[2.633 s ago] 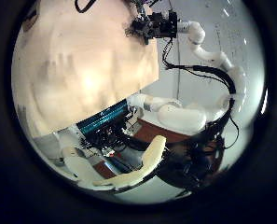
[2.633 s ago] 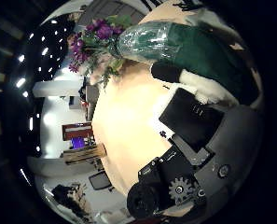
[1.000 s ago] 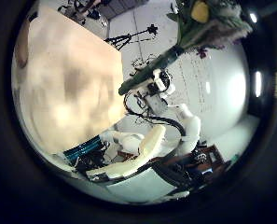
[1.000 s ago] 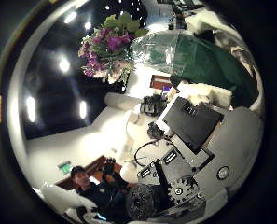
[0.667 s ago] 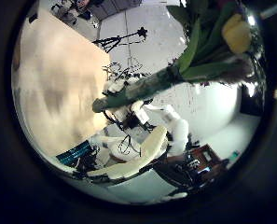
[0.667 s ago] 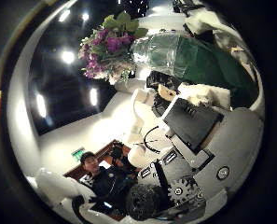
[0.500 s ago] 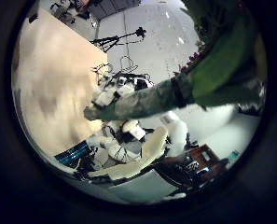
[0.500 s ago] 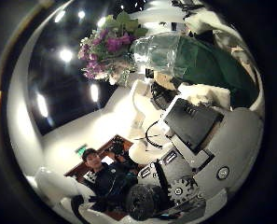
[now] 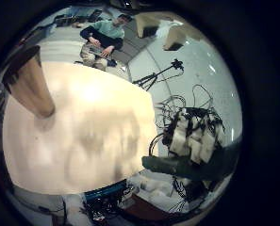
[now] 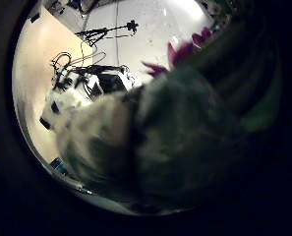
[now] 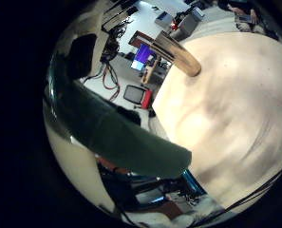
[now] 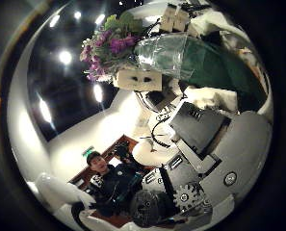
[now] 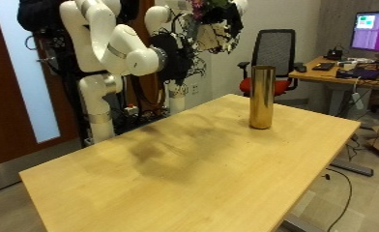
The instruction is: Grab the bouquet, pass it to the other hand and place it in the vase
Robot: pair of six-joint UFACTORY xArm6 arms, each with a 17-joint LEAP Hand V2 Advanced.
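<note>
Currently, working from the near edge of the scene backward.

Bench (image 13: 177,164): pale wood, with a darker smudged patch near its middle.

Vase (image 13: 260,97): a tall gold cylinder, upright on the far part of the bench, standing alone and well apart from both hands. It also shows in the left little finger side palm view (image 9: 26,80) and the right little finger side palm view (image 11: 174,52), on the bench in both.

Arms (image 13: 106,39): both are raised high behind the bench. In the outside view their hands merge into one dark cluster near the top edge, and I cannot tell them apart there.

Bouquet (image 12: 195,60): off the bench, up in the air between the two hands. It has a dark green wrapping with a clear sleeve over it and purple and pink flowers (image 12: 109,43) at the open end.

Right hand (image 12: 195,135): clamped on the bouquet, with its fingers curled against the green wrapping. The wrapping runs close across its little finger side palm view (image 11: 112,128).

Left hand (image 12: 143,77): fingers apart, with both visible pads above the wrapping, so they do not yet straddle the bouquet. I cannot tell whether they touch it. The wrapping fills its thumb side palm view (image 10: 175,128), so it is very close to that palm, and a pink bloom (image 10: 180,49) shows at the edge.

Office chair (image 13: 277,53): on the floor beyond the vase.
</note>
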